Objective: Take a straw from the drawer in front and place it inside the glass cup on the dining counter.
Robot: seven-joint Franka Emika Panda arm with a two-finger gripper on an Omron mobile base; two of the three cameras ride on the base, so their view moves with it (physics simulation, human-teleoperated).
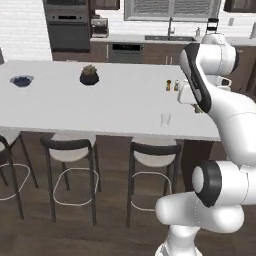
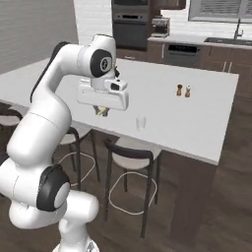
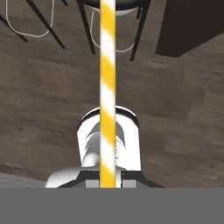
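Straw (image 3: 107, 87) gripped in closed gripper (image 2: 102, 111), held out across hand's line of sight, off near edge of dining counter (image 1: 100, 107). Retrieval judged done. Glass cup (image 2: 141, 123) upright near that edge, without straw; insertion remains.

One straw (image 3: 107, 87), striped yellow and white, shows in the hand view. On the one white surface (image 1: 60, 107) stand one clear cup (image 1: 165, 119), two small shakers (image 1: 172, 86), one potted plant (image 1: 89, 75) and one dark bowl (image 1: 21, 80). Three stools (image 1: 70, 150) sit along its near edge in the left base view, and against the far wall there is one oven (image 1: 67, 27), one sink tap (image 1: 170, 26) and one window with blinds (image 1: 172, 9).
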